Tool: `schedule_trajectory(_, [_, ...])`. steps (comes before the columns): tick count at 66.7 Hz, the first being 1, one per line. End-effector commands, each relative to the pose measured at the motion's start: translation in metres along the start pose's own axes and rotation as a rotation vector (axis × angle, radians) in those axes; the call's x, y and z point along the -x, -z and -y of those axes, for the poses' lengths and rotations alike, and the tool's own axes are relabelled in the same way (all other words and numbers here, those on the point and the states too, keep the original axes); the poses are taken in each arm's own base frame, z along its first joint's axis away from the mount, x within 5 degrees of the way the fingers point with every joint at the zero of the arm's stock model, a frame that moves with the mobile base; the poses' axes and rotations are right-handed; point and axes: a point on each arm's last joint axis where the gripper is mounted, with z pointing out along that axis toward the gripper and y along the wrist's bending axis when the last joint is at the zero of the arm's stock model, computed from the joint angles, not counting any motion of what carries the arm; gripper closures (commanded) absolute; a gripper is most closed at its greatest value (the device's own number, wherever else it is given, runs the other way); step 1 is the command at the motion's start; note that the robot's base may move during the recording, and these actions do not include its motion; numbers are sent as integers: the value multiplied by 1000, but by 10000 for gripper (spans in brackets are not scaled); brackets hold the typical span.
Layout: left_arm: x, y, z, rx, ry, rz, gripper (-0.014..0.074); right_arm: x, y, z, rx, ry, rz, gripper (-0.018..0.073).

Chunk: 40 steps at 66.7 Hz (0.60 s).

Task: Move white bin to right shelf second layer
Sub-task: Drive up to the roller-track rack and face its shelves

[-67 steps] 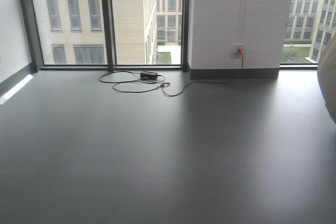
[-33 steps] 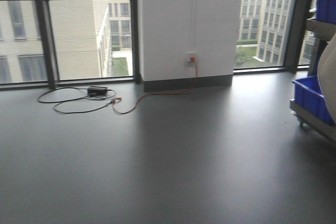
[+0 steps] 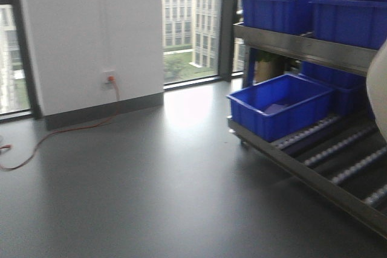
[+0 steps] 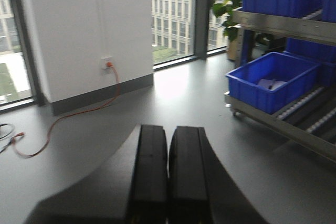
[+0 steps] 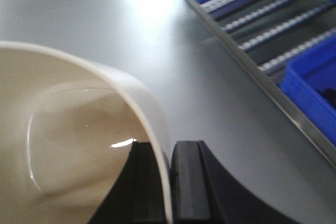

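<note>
The right gripper (image 5: 168,182) pinched the white bin (image 5: 79,129) by its rim, a roller rack (image 5: 273,24) ahead of it, while the left gripper (image 4: 168,171) sat closed and empty.

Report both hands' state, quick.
Left hand: shut, nothing between its fingers.
Right hand: shut on the rim of the white bin.

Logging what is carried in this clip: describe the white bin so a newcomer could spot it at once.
Start at the steel roller rack on the right, loaded with blue crates. In front of it, the right tool pinches the rim of the white bin. It is the only glossy cream tub with a rounded mouth, unlike the boxy blue crates.
</note>
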Motion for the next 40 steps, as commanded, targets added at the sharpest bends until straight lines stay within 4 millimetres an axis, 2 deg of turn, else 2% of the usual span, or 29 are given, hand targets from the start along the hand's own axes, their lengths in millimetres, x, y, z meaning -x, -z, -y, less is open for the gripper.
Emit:
schedule_trajectory(1, [-4,-1,0,0,3,65,512,17,6,0,-6,-3,122,466])
schedule_trajectory(40, [-4,-1,0,0,3,65,512,17,6,0,-6,-3,122,466])
